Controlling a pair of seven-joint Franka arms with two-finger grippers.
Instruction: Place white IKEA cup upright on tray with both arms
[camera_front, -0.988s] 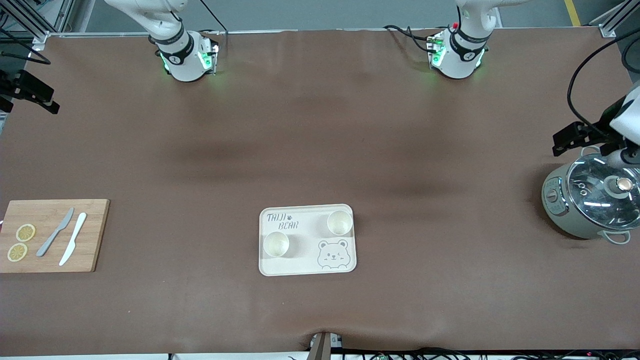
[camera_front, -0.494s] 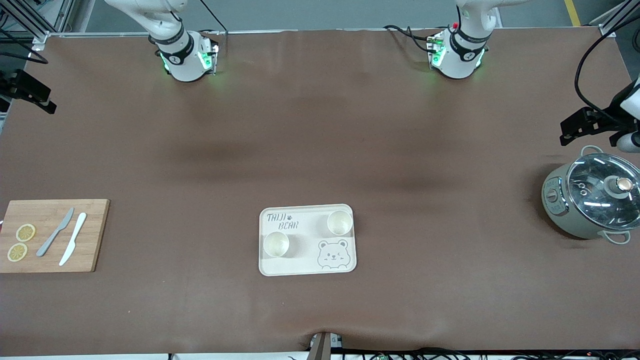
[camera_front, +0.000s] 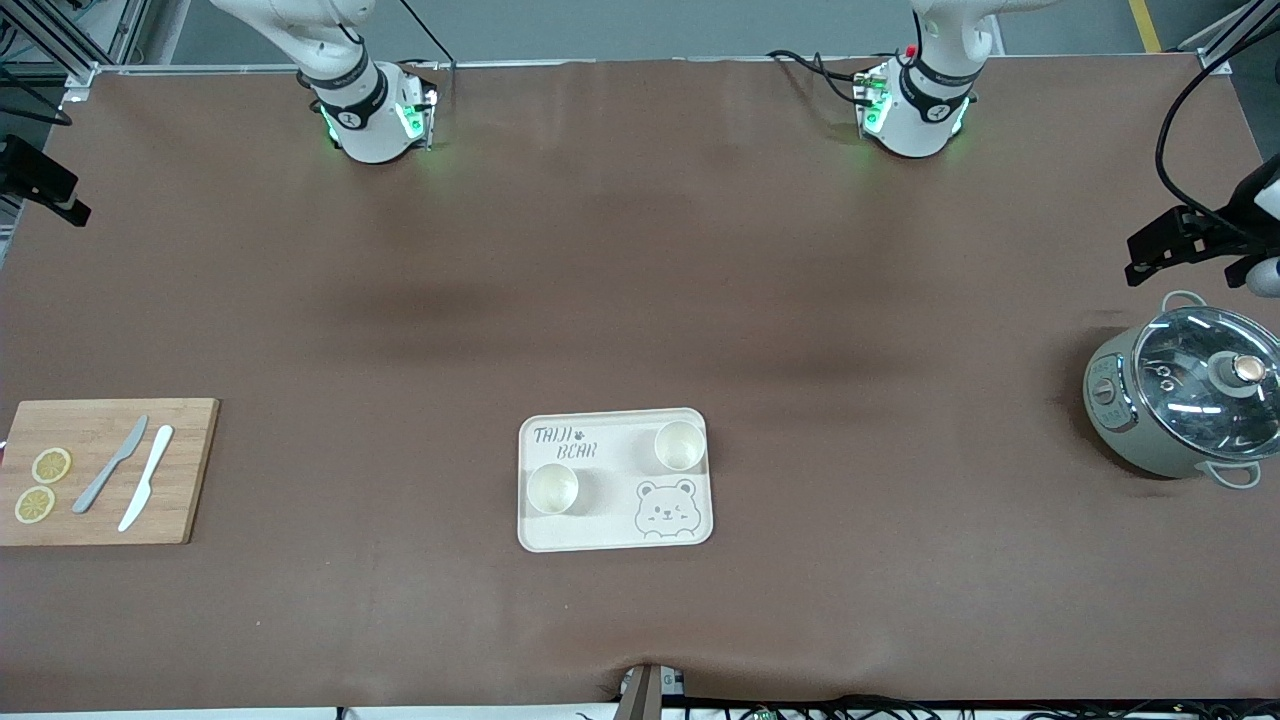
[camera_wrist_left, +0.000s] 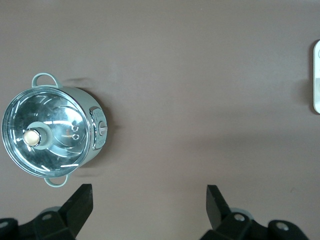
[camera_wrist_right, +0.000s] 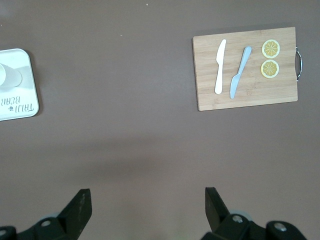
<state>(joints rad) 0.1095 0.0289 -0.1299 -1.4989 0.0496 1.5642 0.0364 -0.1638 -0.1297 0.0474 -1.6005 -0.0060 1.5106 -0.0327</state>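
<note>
Standing upright on the cream-white tray (camera_front: 615, 480) are two white cups, one cup (camera_front: 680, 445) at the corner toward the left arm's end and farther from the front camera, the other cup (camera_front: 552, 488) nearer that camera and toward the right arm's end, beside the "TAIJI BEAR" lettering and well apart from the first. The tray has rounded corners and a bear face printed at the corner nearest the camera on the left arm's side, and it lies on the brown desk (camera_front: 640, 300) about midway between its two ends. The left gripper (camera_wrist_left: 148, 200) hangs in the air at the left arm's end of the desk, over bare surface beside a grey-green pot (camera_front: 1185, 402) with a glass lid; its fingers (camera_wrist_left: 80, 202) are spread wide and hold nothing. The right gripper (camera_wrist_right: 146, 202) hangs at the other end, its fingers (camera_wrist_right: 79, 205) likewise wide apart and empty. Only the right wrist view shows the metal handle on the wooden cutting board (camera_wrist_right: 245, 68), which carries a white knife (camera_wrist_right: 220, 66), a grey knife (camera_wrist_right: 240, 71) and two lemon slices (camera_wrist_right: 270, 58). Both wrist views catch just an edge of the tray, while the front view shows it whole.
</note>
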